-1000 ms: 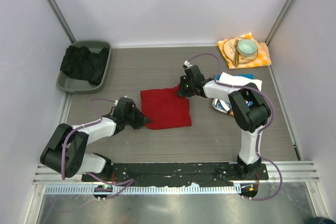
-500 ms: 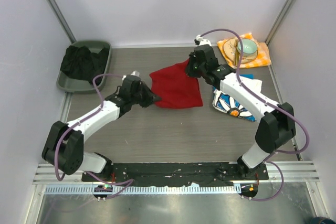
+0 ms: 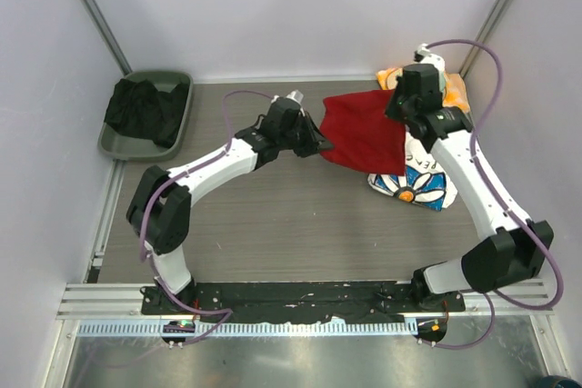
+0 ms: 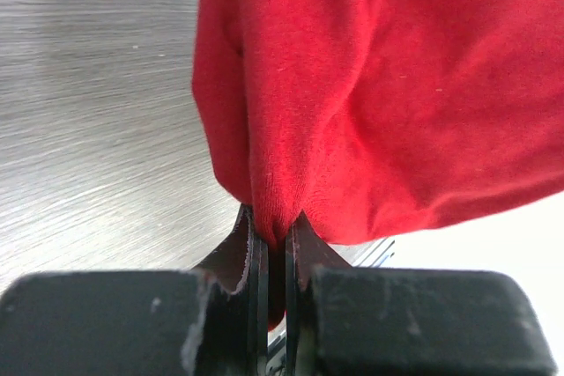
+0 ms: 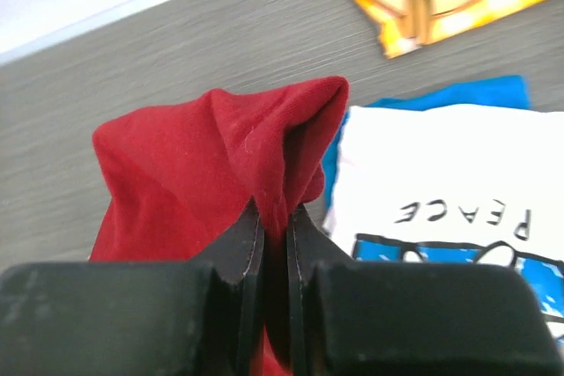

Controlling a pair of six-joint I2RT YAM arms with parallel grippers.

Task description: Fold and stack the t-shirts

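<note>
Red tee (image 3: 364,129) — pinched by left fingers (image 4: 249,257), right fingers (image 5: 250,248).

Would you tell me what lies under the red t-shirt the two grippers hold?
The red t-shirt overhangs the white PEACE t-shirt, hiding its far part; the daisy print end shows. Whether they touch is unclear.

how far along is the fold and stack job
Done: the PEACE t-shirt lies folded on the table at right, and the red t-shirt looks folded small. In hand: left jaws and right jaws are both shut on the red t-shirt, holding it partly over the PEACE one. Left: set it down on top, squared up, and let go.
</note>
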